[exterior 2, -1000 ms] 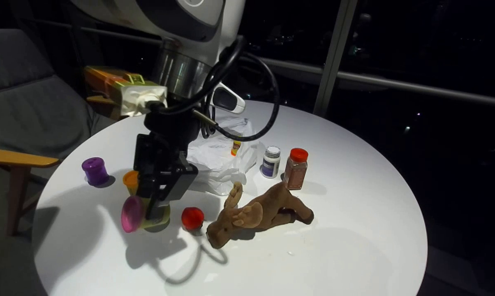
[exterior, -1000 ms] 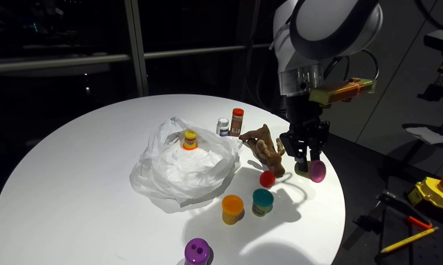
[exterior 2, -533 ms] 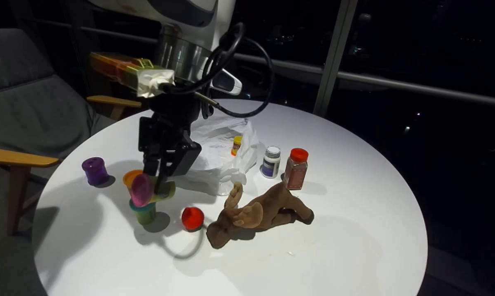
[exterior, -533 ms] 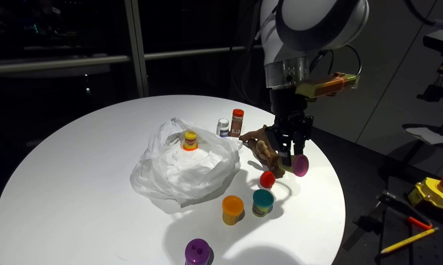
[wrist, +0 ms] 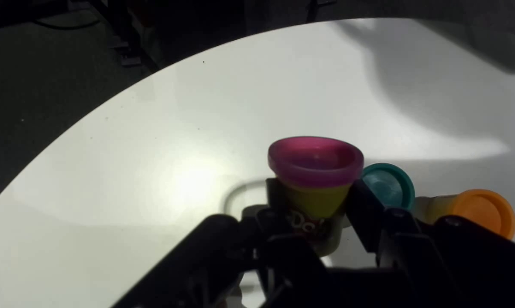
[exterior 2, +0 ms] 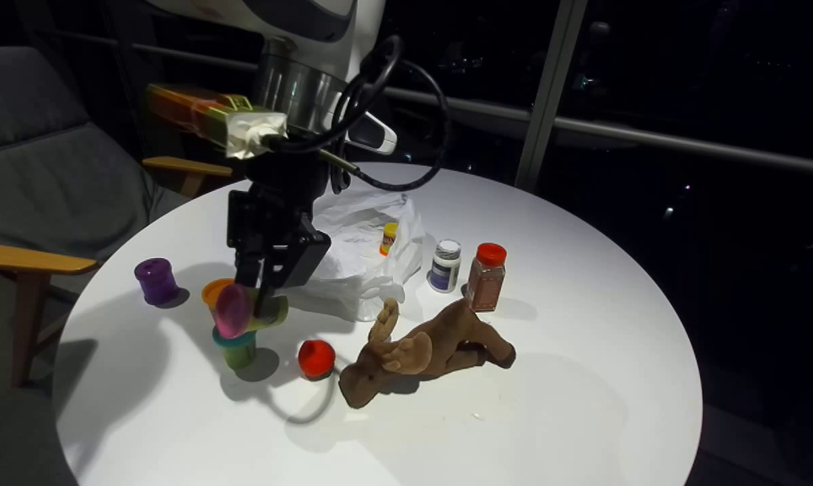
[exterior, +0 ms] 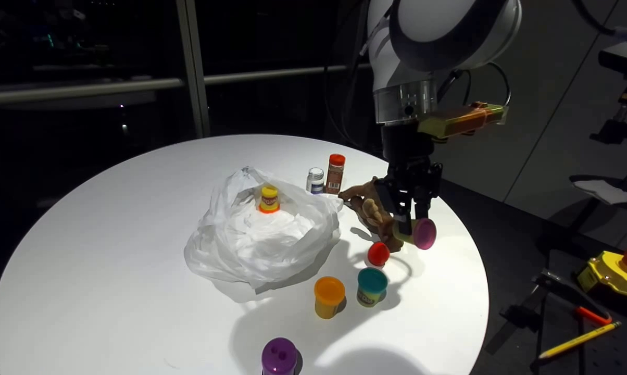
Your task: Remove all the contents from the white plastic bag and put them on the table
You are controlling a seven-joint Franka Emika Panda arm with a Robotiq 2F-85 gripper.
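The crumpled white plastic bag (exterior: pixel 261 255) lies open on the round white table in both exterior views. A yellow tub (exterior: pixel 269 199) with an orange-red lower rim stands in it and also shows here (exterior 2: pixel 388 238). My gripper (exterior: pixel 414 221) is shut on a yellow-green tub with a pink lid (exterior: pixel 424 234). In the wrist view the fingers (wrist: pixel 316 192) press both sides of this pink-lidded tub (wrist: pixel 315 164). The tub is held tipped on its side above the table, to the bag's right in an exterior view, near the moose's head. The bag's lower folds are visible.
A teal-lidded tub (exterior: pixel 371 287), an orange tub (exterior: pixel 328 298), a purple tub (exterior: pixel 279 357) and a red round object (exterior: pixel 378 253) stand on the table. A brown plush moose (exterior 2: pixel 427 351), a white bottle (exterior 2: pixel 445 266) and a red-capped jar (exterior 2: pixel 486 277) are near the bag.
Over the first half second the gripper rose with the pink-lidded tub and shifted left, toward the bag, in an exterior view. Since then it is almost still. The bag and other objects have not moved.
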